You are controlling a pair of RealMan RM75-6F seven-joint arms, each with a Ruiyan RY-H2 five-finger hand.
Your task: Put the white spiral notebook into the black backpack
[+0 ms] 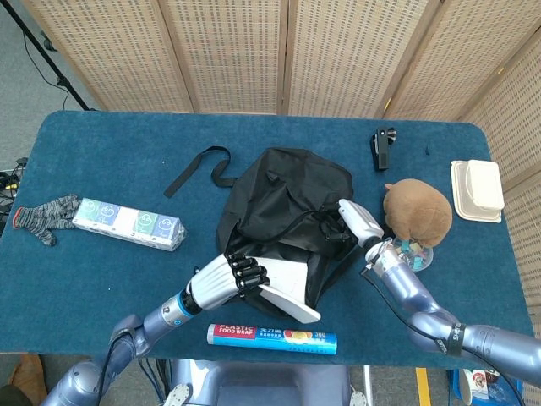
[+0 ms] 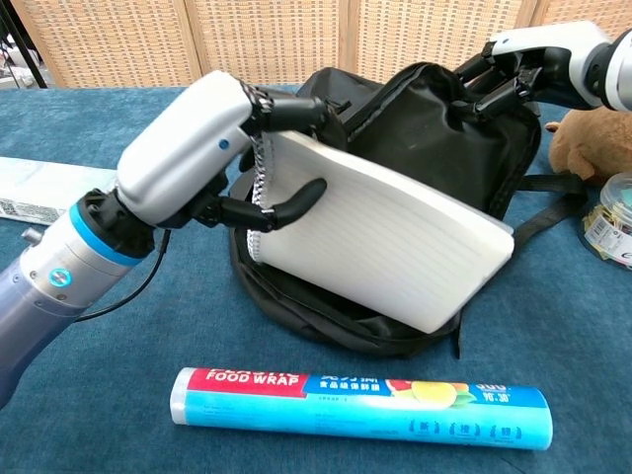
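With left hand point(image 2: 212, 148) fingers clamped on the white spiral notebook point(image 2: 380, 237), tip it down into the black backpack point(image 1: 287, 190) while right hand point(image 2: 528, 59) fingers grip the rim

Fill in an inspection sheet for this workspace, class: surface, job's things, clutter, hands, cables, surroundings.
Surface: blue cloth-covered table.
Job's things: white spiral notebook tilted over the mouth of the black backpack, not yet inside.
Clutter: food wrap roll at the front edge; tissue pack; grey glove; brown plush toy; jar; white containers; small black device.
Hands: left hand grips the notebook's spiral edge; right hand holds the backpack's top edge.
Cables: thin black cable along the left forearm.
Surroundings: woven folding screens behind the table.
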